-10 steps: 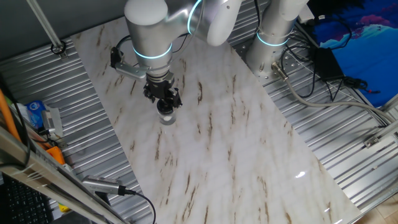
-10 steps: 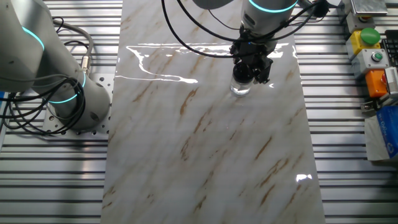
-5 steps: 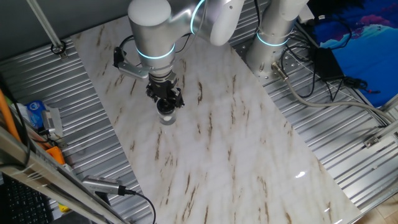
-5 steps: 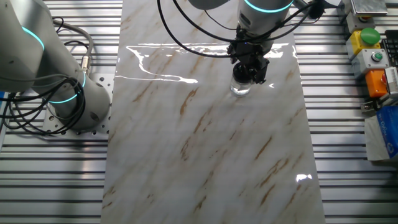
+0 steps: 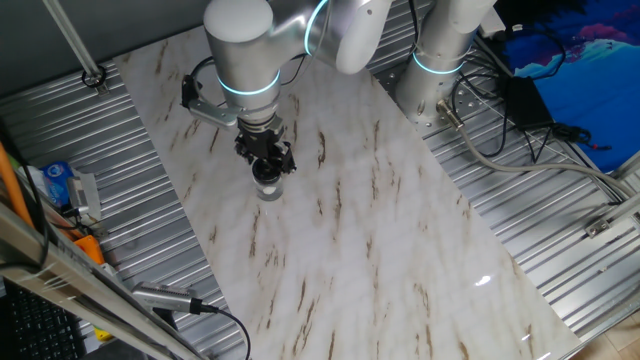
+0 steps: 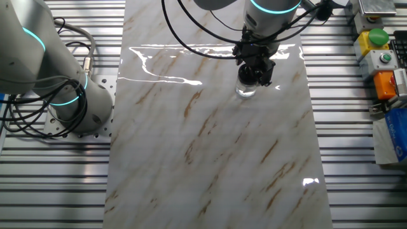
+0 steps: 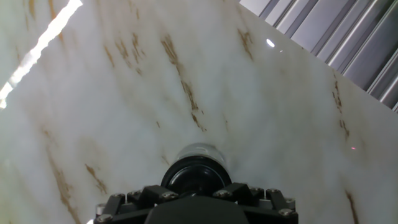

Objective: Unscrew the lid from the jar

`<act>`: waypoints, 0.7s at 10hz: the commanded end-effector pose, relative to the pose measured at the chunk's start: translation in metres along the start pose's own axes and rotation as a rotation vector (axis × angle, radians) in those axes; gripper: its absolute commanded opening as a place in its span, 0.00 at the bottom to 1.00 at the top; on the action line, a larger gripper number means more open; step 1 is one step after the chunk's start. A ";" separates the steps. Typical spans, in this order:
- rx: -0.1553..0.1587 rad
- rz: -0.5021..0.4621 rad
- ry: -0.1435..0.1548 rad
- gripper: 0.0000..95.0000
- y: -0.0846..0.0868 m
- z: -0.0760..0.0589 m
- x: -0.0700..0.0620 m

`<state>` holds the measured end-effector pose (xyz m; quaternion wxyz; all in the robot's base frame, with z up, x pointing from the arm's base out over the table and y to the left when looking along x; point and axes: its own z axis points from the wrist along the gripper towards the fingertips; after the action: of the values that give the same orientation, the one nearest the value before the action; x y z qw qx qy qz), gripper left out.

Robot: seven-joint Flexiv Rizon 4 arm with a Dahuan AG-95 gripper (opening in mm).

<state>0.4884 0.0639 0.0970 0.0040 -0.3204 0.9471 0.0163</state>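
Note:
The small clear jar (image 5: 267, 189) stands upright on the marble tabletop (image 5: 340, 240); it also shows in the other fixed view (image 6: 246, 91). Its glossy black lid (image 7: 195, 175) sits on top, with the jar's clear rim (image 7: 200, 151) showing just beyond it in the hand view. My gripper (image 5: 266, 166) points straight down over the jar, and its black fingers (image 7: 155, 193) flank the lid on both sides and are closed on it. In both fixed views the fingers hide most of the lid. The gripper also shows in the other fixed view (image 6: 255, 71).
A second robot base (image 5: 440, 60) stands at the table's far edge. Cables (image 5: 500, 140) lie on the ribbed metal surface to the right. A box with a green button (image 6: 375, 39) and orange parts sit beside the table in the other fixed view.
The wrist has moved a little sideways with the fingers on the lid. The jar stays in the same spot.

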 end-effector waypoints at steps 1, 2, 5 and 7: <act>-0.003 0.004 0.002 0.60 0.000 0.001 0.000; -0.005 0.008 0.003 0.60 0.000 0.001 0.000; -0.007 0.027 0.009 0.00 0.000 0.001 0.000; -0.009 0.021 0.007 0.00 0.000 0.001 0.000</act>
<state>0.4885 0.0642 0.0975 -0.0012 -0.3119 0.9499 0.0198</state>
